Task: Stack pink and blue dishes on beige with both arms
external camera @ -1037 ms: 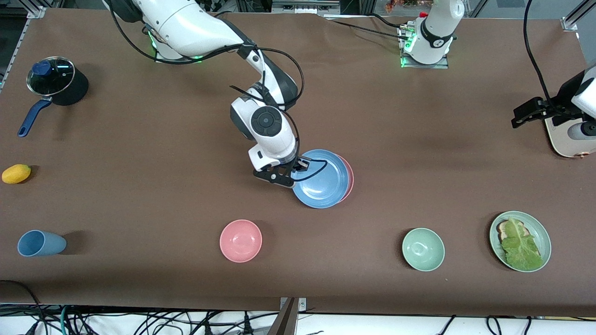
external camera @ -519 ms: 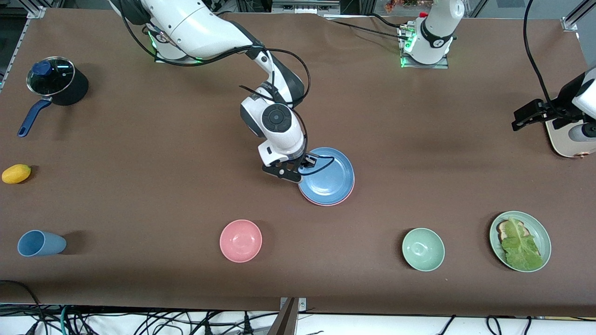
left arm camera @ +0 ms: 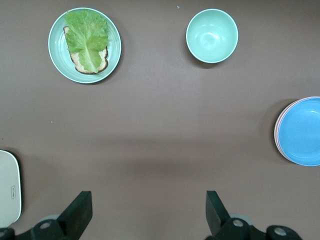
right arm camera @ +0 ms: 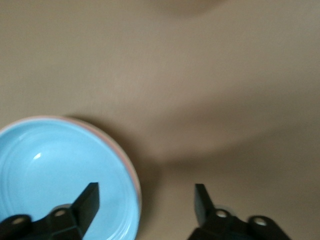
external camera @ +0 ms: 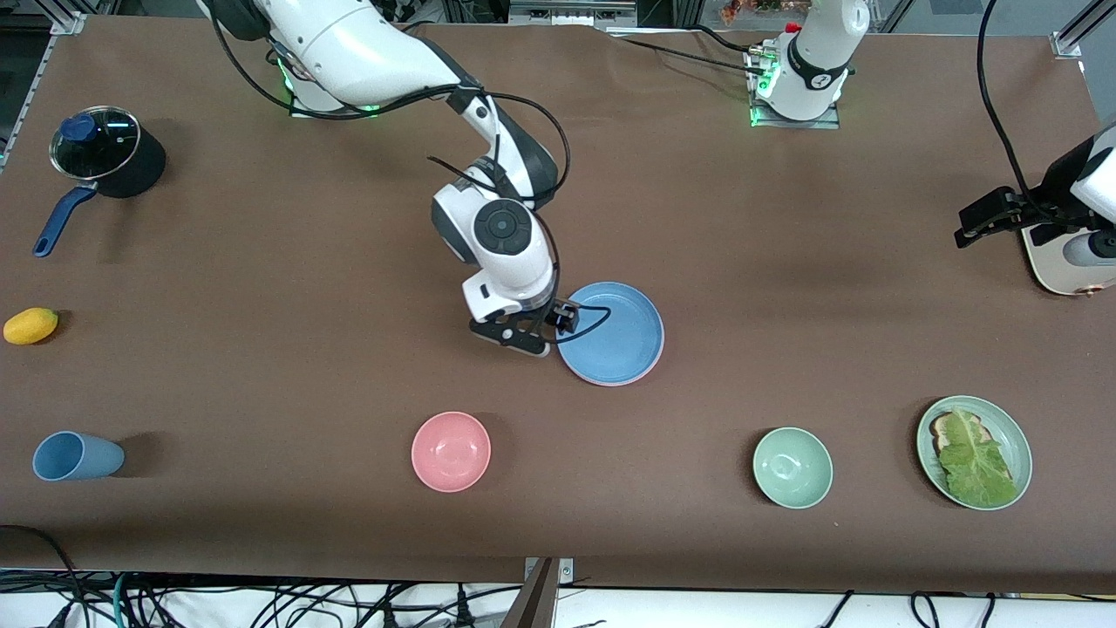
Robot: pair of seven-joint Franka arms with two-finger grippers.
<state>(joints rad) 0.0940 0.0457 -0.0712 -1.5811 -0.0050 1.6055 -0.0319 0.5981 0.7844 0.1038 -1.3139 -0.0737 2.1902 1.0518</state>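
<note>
Pot (external camera: 112, 159): toward the right arm's end of the table, lid on, untouched by any of this.
Lemon (external camera: 30, 325): nearer the camera than the pot, same end.
Cup (external camera: 74, 456): on its side, nearer the camera again.
Right gripper (external camera: 542, 336): a second ago it held the blue plate tilted over the pink one; half a second ago the plate was nearly level. Now the fingers stand apart and grip nothing, and the gripper sits just beside the stack's rim, on the side toward the right arm's end. In the right wrist view one finger (right arm camera: 89, 200) shows over the blue plate's edge and the other over bare table.
Pink bowl (external camera: 451, 451): nearer the camera than the stack; not part of the job.
Blue plate (external camera: 612, 332): lies flat on top of the stack, mid-table.
Pink plate (external camera: 660, 342): only a thin rim shows under the blue one.
Beige plate: not visible; whether it lies under the pink one I cannot tell.
Meaning: the blue plate looks released, so the stacking seems done or nearly so.
Green bowl (external camera: 792, 467): toward the left arm's end.
Lettuce plate (external camera: 928, 453): beside the green bowl.
Left gripper (left arm camera: 148, 212): fingers apart, empty, waiting over bare table by the toaster (external camera: 1051, 270).
</note>
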